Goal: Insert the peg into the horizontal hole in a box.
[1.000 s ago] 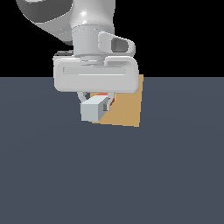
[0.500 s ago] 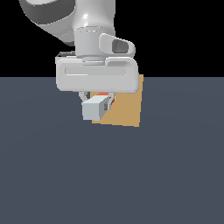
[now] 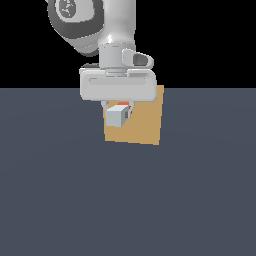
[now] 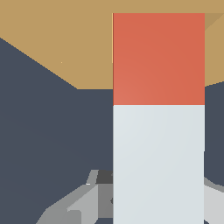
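Peg (image 3: 118,115) in hand, the arm hangs low in front of the box (image 3: 145,122). The claw (image 3: 118,111) grips the bar from above. Its fingers are mostly hidden under the wide grey hand, but they appear closed on the peg's sides near the seam between the two colours, since the bar sits level, clear of the dark floor (image 3: 60,200).

In the exterior view the pale grey end faces the camera and only a sliver of red-orange shows behind it, so the red half points toward the tan face. The wrist view agrees: the red half (image 4: 158,59) reaches across the tan block (image 4: 57,39) while the pale half (image 4: 158,164) runs back toward the fingers (image 4: 70,208).

The hole itself is not visible in either view; the peg and the hand cover the part of the face where it should be. Whether the red tip has already entered, merely touches the face or stops just short, I cannot tell.

Judging from this, pick-up, lift and rough lining-up are done. What remains is the insertion proper: pushing the bar forward along its length until it sits in the opening, then letting go.
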{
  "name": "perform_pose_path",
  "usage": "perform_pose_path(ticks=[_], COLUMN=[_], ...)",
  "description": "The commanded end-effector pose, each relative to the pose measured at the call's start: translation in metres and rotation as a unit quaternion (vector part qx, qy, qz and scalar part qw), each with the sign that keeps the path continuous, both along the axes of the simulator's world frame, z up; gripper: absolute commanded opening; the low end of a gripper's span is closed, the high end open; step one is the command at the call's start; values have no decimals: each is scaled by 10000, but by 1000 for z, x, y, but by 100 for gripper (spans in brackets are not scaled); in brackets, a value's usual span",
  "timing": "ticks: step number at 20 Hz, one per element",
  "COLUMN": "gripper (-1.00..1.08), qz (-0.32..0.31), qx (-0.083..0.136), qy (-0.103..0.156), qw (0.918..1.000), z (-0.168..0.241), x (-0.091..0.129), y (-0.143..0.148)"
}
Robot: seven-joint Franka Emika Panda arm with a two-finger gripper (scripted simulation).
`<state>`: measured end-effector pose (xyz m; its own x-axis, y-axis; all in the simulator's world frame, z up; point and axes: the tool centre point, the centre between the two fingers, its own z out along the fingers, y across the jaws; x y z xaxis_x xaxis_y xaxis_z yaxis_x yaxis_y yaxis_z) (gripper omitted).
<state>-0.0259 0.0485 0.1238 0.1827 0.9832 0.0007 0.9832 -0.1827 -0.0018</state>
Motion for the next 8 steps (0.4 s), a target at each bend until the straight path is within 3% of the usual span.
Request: perform_pose_path(ticks=[1, 8], gripper=[-100, -100], qz=[-5, -5], qx=[2, 2], qy=[-18, -20], qw=[10000, 10000], z=[2, 2], x=[4, 9], y=[17, 35])
